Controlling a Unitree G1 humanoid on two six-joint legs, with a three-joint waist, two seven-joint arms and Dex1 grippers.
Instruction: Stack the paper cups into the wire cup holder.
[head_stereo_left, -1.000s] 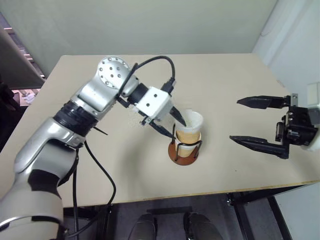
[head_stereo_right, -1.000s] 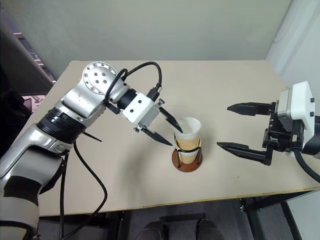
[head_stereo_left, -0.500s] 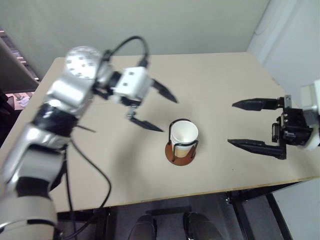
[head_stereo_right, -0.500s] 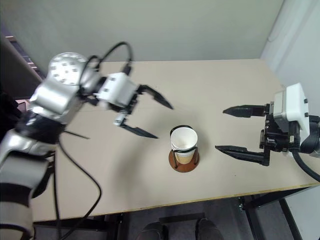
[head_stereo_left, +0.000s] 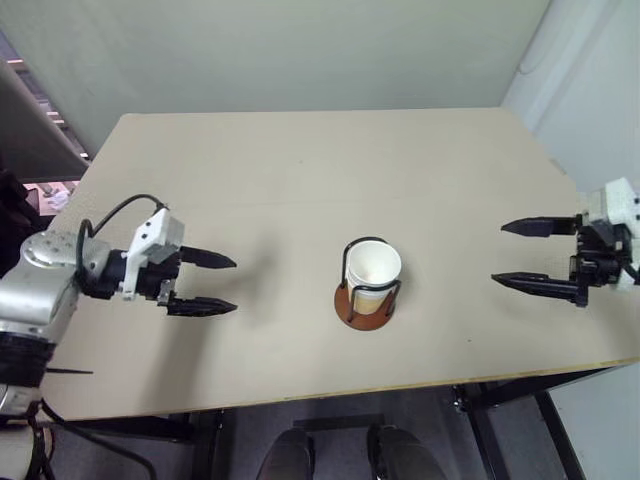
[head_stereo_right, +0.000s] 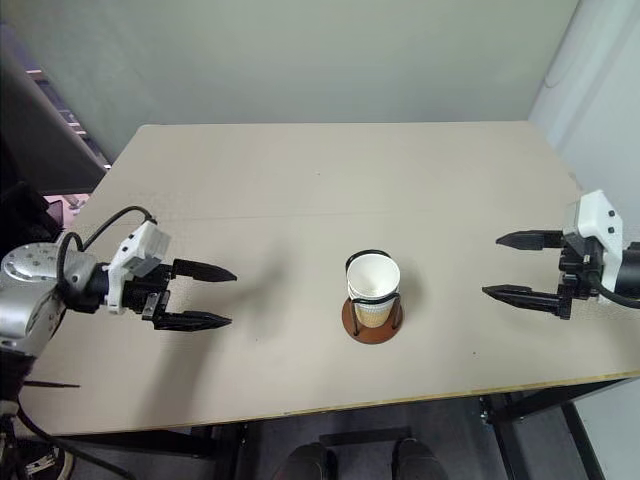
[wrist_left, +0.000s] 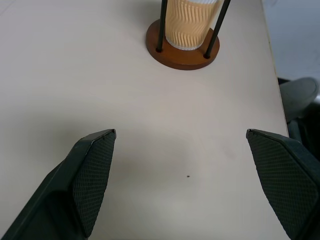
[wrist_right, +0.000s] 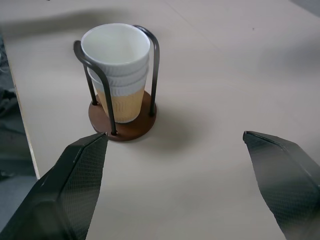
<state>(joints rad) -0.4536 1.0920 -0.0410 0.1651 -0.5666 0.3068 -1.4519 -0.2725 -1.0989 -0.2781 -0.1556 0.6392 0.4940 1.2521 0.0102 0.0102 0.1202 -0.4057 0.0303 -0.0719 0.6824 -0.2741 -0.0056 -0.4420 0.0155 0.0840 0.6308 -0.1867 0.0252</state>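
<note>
- The left gripper (head_stereo_left: 222, 284), two black tapered fingers on a white and silver wrist, hangs over the left side of the pale beige rectangular table (head_stereo_left: 300, 170), its fingers spread wide apart with nothing between them.
- The right gripper (head_stereo_left: 520, 254), the same black two-fingered kind, hangs over the table's right edge, its fingers likewise held well apart and empty.
- The two grippers point inward, toward each other, each of them well apart from what stands between them.
- Between them, nearer the table's front edge than its far one, stands the wire cup holder (wrist_right: 122, 127): a round reddish-brown wooden base disc with thin black wire arches rising from it.
- Inside the arches sit the paper cups (wrist_right: 117, 75), small tapered disposable cups, yellow-orange and ribbed outside, white inside, nested one in another so that white rolled rims stack near the top.
- In the right wrist view the stack stands upright ahead of that gripper's fingers (wrist_right: 75, 190), its top rim about level with the crown of the wires.
- In the left wrist view the base disc and the ribbed lower wall of the bottom cup lie ahead of that gripper's fingers (wrist_left: 90, 175), with bare table between.
- Neither gripper touches the holder or the cups.
</note>
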